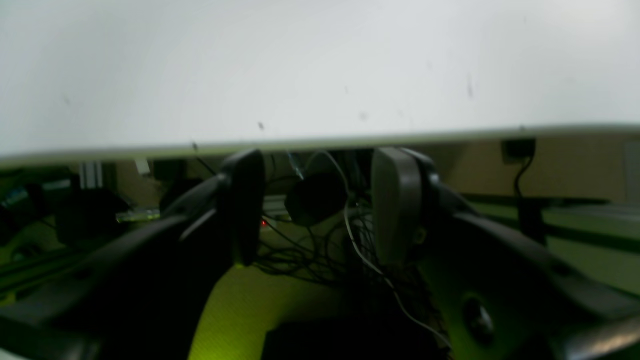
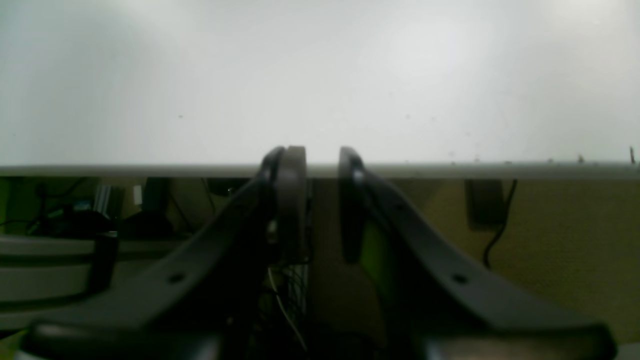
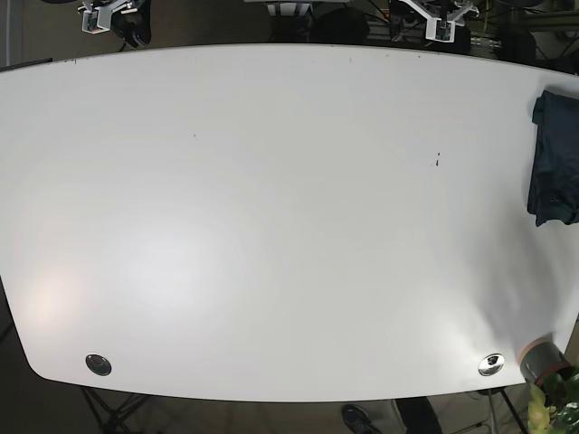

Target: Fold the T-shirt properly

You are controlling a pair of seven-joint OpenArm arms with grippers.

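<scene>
The T-shirt [image 3: 554,158] is dark blue-green and lies as a compact folded bundle at the right edge of the white table [image 3: 271,226]. It appears in neither wrist view. My left gripper [image 1: 320,205] hangs past the table's far edge [image 1: 320,142], open with a wide gap and nothing between its fingers; in the base view it is at the top right [image 3: 441,23]. My right gripper [image 2: 322,200] also sits beyond the far edge [image 2: 450,171], its jaws a narrow gap apart and empty; in the base view it is at the top left [image 3: 109,16].
Two round metal grommets [image 3: 98,364] [image 3: 490,364] sit near the table's front corners. A grey roll with a red rim [image 3: 543,360] and a green plant [image 3: 556,402] stand off the front right corner. Cables [image 1: 320,250] hang below the far edge.
</scene>
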